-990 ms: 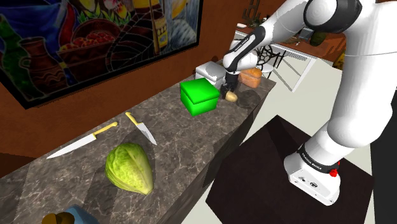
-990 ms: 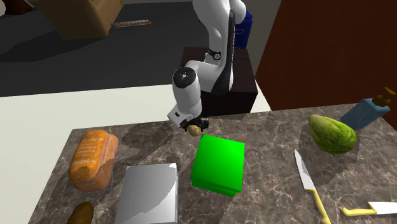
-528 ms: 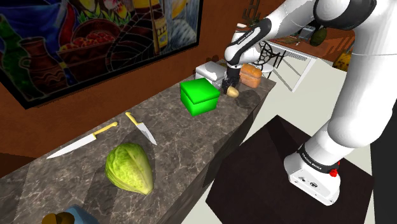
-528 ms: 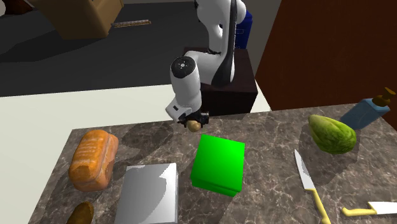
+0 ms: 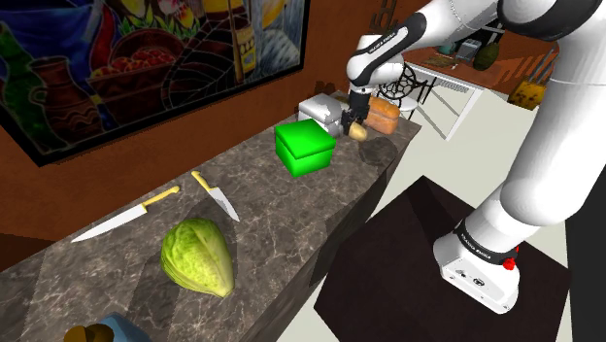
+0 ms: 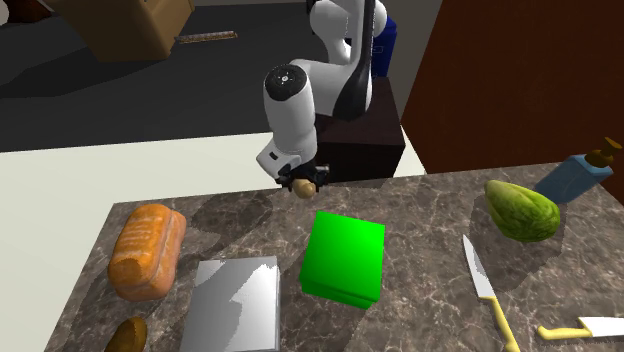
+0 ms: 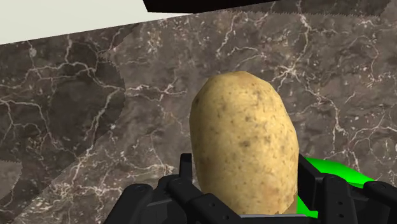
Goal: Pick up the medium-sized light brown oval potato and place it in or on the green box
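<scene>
- Okay, end effector (image 5: 356,125) is closed on the potato (image 5: 358,130); the black fingers clasp its lower end in the wrist view, with most of the potato sticking out past them.
- Potato is light brown, oval and speckled (image 7: 245,149). It is held in the air, clear of the bench (image 5: 291,209).
- In the second exterior view the potato (image 6: 305,187) hangs under the end effector (image 6: 303,184), over the bench edge nearest the stand (image 6: 350,130).
- Green box (image 5: 306,146) sits on the bench near the potato, toward the shoulder view's left. The potato is not on it or in it.
- In the wrist view a corner of the green box (image 7: 337,175) shows past one finger, behind the potato.
- Bench top is dark marble with white veins (image 7: 95,95).
- Bread loaf (image 6: 147,250) lies on the bench toward the second exterior view's left, well apart from the green box (image 6: 345,255).
- Grey box (image 6: 237,305) sits between the bread loaf and the green box, nearer the camera in that view.
- Cabbage (image 5: 199,256) is further along the bench, well apart from the green box.
- Two yellow-handled knives: small knife (image 5: 216,195) lying between the green box and the cabbage, and long knife on the wall side of the cabbage.
- Blue bottle (image 6: 575,175) is just beside the cabbage, at the second exterior view's right.
- Painting (image 5: 126,58) hangs on the red-brown wall behind the bench.
</scene>
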Action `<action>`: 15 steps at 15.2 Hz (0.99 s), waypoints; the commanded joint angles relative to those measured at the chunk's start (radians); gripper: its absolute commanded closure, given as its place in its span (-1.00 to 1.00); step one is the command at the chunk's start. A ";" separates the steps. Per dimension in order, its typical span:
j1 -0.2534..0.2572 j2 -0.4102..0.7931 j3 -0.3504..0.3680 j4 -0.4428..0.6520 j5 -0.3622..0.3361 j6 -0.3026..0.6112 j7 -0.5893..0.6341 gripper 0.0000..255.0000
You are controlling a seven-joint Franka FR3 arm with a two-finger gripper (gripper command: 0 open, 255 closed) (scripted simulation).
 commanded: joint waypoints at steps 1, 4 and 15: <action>0.002 -0.018 -0.002 0.004 -0.005 -0.022 0.005 1.00; 0.004 -0.046 -0.004 0.011 -0.011 -0.056 0.010 1.00; 0.064 0.096 0.037 0.291 -0.004 -0.191 0.120 1.00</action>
